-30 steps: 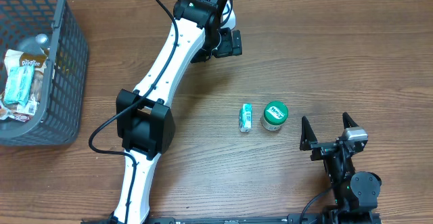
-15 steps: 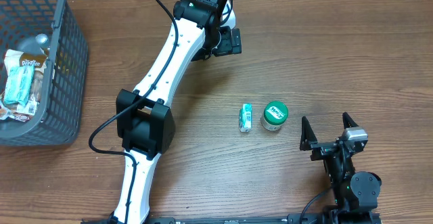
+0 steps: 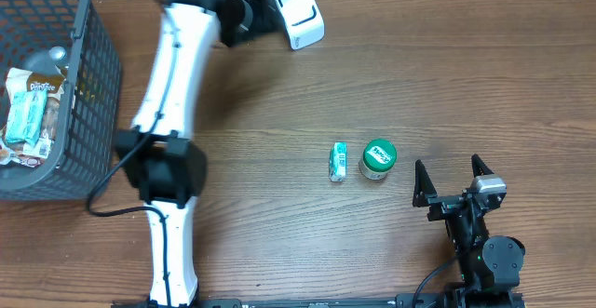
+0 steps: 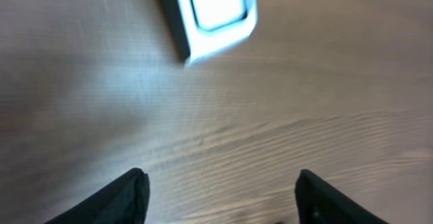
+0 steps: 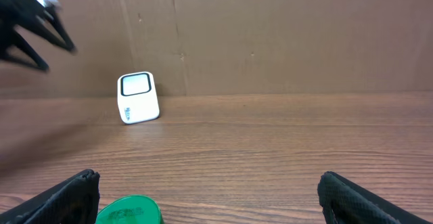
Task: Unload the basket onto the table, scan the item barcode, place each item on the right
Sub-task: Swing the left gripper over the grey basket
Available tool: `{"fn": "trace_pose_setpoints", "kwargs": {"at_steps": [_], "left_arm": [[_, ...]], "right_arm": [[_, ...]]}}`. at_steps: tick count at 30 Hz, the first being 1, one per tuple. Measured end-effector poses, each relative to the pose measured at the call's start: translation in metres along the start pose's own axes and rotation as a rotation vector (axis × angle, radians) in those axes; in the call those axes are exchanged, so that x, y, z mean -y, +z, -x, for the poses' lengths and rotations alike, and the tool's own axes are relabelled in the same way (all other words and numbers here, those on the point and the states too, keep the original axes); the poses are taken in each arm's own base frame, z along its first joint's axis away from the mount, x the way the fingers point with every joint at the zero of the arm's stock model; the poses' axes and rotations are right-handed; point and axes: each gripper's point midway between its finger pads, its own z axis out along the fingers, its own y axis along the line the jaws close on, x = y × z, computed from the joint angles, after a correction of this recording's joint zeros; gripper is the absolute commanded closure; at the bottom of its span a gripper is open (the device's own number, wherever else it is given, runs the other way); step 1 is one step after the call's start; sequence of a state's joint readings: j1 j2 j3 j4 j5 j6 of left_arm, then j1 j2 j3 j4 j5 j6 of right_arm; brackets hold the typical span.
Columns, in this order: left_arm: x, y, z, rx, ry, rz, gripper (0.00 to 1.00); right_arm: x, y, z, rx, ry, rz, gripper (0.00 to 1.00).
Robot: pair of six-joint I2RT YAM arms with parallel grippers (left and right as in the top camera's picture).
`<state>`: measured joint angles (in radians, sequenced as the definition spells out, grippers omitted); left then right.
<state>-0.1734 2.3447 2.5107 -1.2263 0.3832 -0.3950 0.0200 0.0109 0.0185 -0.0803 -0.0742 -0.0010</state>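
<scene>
Open tabletop (image 3: 438, 75) between scanner (image 3: 300, 15) and carton (image 3: 338, 162); green-lidded jar (image 3: 378, 158) just beside carton; basket (image 3: 98, 85) blocks left edge.

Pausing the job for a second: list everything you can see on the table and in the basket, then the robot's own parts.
scanner: one, white, far side of the table, just beyond the left gripper
carton: one, small, green and white, lying mid-table
jar: one, green lid, close beside the carton on the right gripper's side
basket: one, grey mesh, far left corner
packets: several, exact count unclear, mixed colours, inside the basket
table: one, brown wood, under everything
left gripper: one, black on a white arm, open and empty, near the scanner
right gripper: one, black, open and empty, near edge, to the right of the jar
</scene>
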Motion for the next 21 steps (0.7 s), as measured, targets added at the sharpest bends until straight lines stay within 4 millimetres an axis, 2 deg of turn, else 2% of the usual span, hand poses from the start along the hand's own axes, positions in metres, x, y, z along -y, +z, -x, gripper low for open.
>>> {"fn": "trace_pose_setpoints", "kwargs": {"at_steps": [2, 7, 11, 14, 18, 21], "left_arm": [[-0.002, -0.032, 0.021, 0.059, -0.008, -0.057, 0.36], [-0.016, -0.127, 0.066, 0.265, -0.019, -0.131, 0.39], [-0.031, -0.203, 0.09, 0.461, -0.002, -0.137, 0.38], [-0.047, -0.25, 0.099, 0.578, -0.009, -0.119, 0.37], [-0.078, -0.286, 0.102, 0.655, -0.066, -0.075, 0.34], [-0.108, -0.303, 0.104, 0.694, -0.12, -0.016, 0.32]], "right_arm": [[0.0, 0.0, 0.0, 0.0, 0.001, 0.0, 0.0], [0.0, 0.0, 0.0, 0.0, 0.0, 0.0, 0.0], [0.0, 0.0, 0.0, 0.0, 0.0, 0.0, 0.0], [0.0, 0.0, 0.0, 0.0, 0.0, 0.0, 0.0], [0.0, 0.0, 0.0, 0.0, 0.0, 0.0, 0.0], [0.0, 0.0, 0.0, 0.0, 0.0, 0.0, 0.0]]}}
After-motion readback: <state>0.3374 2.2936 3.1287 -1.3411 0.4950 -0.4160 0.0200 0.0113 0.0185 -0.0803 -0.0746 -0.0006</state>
